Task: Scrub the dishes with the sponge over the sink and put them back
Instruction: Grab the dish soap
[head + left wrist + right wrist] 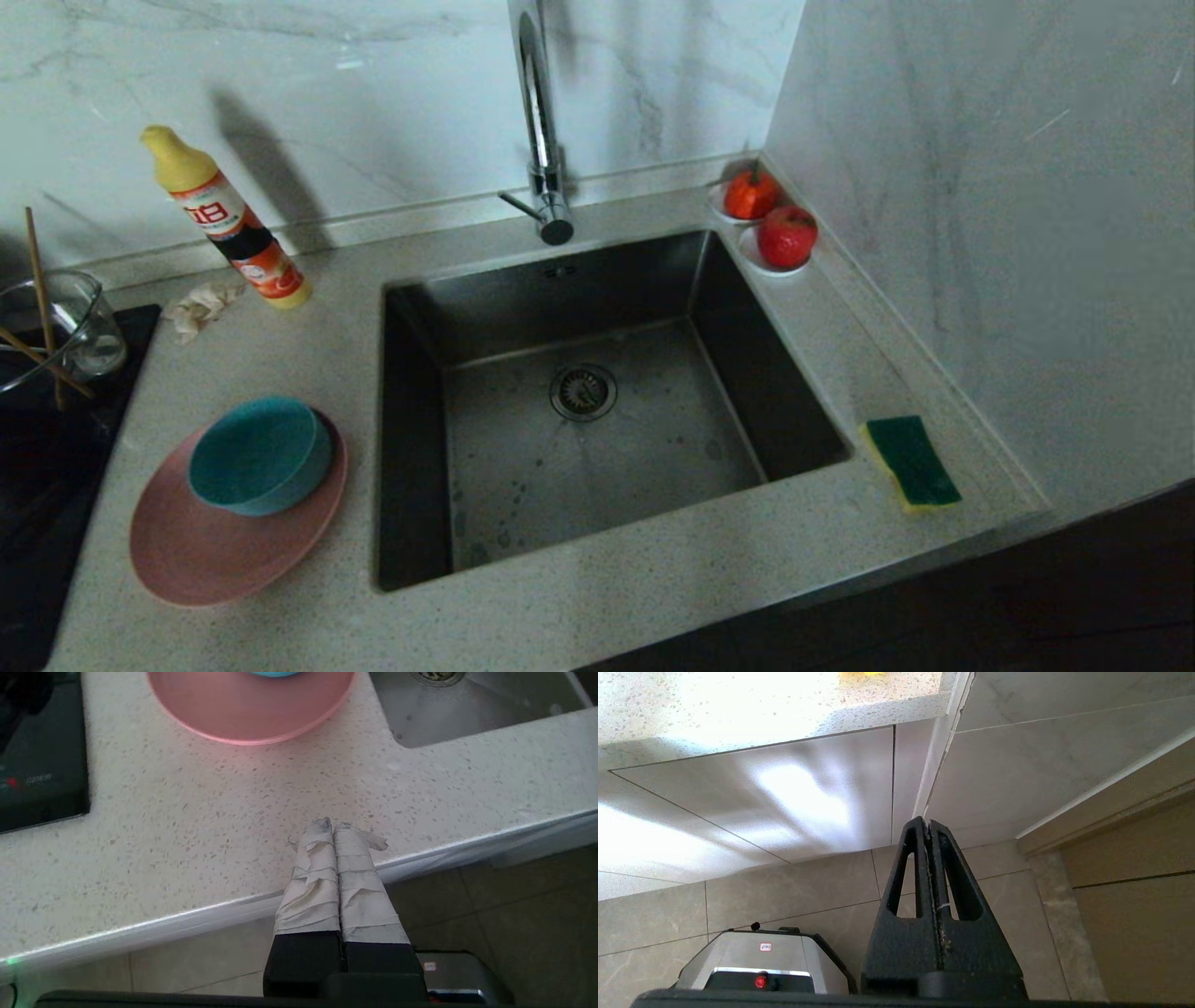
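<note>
A teal-blue bowl (pixel 260 455) rests on a pink plate (pixel 201 551) on the counter left of the steel sink (pixel 415 308). The sponge (pixel 913 462), green side up, lies on the counter right of the sink. Neither arm shows in the head view. My left gripper (pixel 334 825), fingers wrapped in white tape, is shut with nothing in it, hanging at the counter's front edge below the pink plate (pixel 243 714). My right gripper (pixel 928 822) is shut and empty, low in front of the cabinet; a yellow sliver of the sponge (pixel 866 674) shows at the counter edge.
A chrome faucet (pixel 540 121) rises behind the sink. A detergent bottle (pixel 229 222) and crumpled paper (pixel 198 308) sit at back left. A glass jug with chopsticks (pixel 56 327) stands on the black cooktop (pixel 37 467). Two saucers with red fruit (pixel 770 224) fill the back right corner by the wall.
</note>
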### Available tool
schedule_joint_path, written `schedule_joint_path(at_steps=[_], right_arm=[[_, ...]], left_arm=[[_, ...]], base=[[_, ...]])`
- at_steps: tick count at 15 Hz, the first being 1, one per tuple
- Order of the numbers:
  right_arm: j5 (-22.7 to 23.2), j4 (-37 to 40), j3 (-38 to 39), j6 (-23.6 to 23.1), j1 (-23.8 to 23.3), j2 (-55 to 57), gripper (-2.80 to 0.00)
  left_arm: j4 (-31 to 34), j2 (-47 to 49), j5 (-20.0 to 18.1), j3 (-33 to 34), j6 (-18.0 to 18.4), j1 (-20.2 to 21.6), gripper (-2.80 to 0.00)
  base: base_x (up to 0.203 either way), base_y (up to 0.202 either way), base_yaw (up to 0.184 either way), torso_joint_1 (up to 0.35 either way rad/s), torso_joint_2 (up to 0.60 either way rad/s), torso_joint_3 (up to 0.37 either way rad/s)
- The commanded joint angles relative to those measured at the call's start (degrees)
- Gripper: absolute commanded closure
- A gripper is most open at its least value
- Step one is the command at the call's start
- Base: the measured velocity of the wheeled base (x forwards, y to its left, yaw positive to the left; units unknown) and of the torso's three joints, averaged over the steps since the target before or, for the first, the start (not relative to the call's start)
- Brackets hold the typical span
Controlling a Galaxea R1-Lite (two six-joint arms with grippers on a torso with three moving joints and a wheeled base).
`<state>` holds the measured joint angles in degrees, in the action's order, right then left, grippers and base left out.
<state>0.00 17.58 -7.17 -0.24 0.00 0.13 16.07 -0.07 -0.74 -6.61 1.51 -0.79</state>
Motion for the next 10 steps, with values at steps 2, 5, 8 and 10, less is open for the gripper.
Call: schedule_joint_path(at_steps=[2,5,8,10], right_arm=[[0.0,0.1,0.0,0.0,0.0,0.0,0.00],[0.0,0.1,0.0,0.0,0.0,0.0,0.00],[0.0,0.1,0.0,0.0,0.0,0.0,0.00],[0.0,0.1,0.0,0.0,0.0,0.0,0.00]], left_arm=[[-0.5,-0.1,1.4,0.4,-0.1,0.0,0.00],[-1.0,0.1,2.0,-1.1,0.3,0.0,0.00],[-2.3,6.7,2.6,-9.8,0.6,0.0,0.00],[-2.8,15.5,3.7,-17.9,0.4,0.0,0.00]], base=[[0.000,0.000,0.000,0.000,0.00,0.000],[0.000,0.000,0.000,0.000,0.00,0.000],[0.000,0.000,0.000,0.000,0.00,0.000],[0.000,0.000,0.000,0.000,0.00,0.000]])
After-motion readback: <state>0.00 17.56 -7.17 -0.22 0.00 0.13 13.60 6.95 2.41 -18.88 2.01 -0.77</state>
